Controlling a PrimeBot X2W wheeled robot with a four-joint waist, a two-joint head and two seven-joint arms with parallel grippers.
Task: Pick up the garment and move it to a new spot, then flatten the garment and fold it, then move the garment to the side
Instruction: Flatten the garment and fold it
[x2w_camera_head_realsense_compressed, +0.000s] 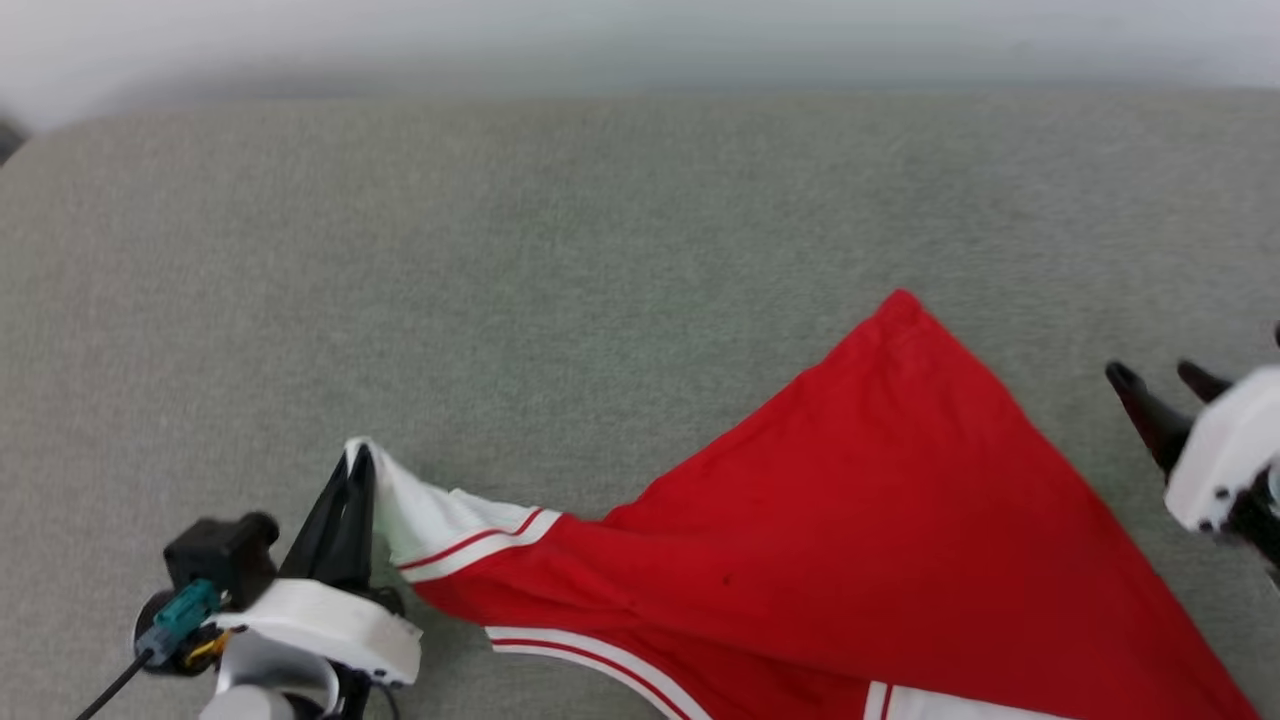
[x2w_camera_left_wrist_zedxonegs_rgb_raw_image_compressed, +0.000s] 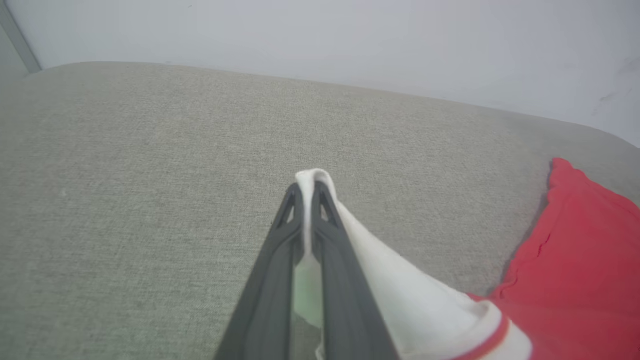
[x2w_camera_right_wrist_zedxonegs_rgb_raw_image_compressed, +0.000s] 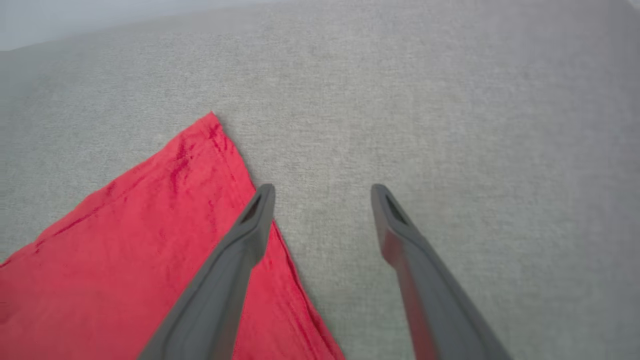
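Progress: garment (x2w_camera_head_realsense_compressed: 860, 520) down on grey cushion (x2w_camera_head_realsense_compressed: 600, 250), partly spread but not flat. Red body skewed into triangle, no fold visible. Flatten, fold and side move remain, by my read.
Tools: left gripper (x2w_camera_head_realsense_compressed: 358, 458) clamped on white sleeve (x2w_camera_head_realsense_compressed: 430, 520) tip, cloth taut toward cushion's left side. Then right gripper (x2w_camera_right_wrist_zedxonegs_rgb_raw_image_compressed: 324, 192): jaws wide apart, nothing held, just beside garment's right edge.
Garment on near half, red corner toward far edge.

Grey-green woven upholstered surface (x2w_camera_head_realsense_compressed: 560, 230): stretching wide, its far corners rounding off. Plain pale wall (x2w_camera_left_wrist_zedxonegs_rgb_raw_image_compressed: 350, 40): standing behind, soft light falling evenly.
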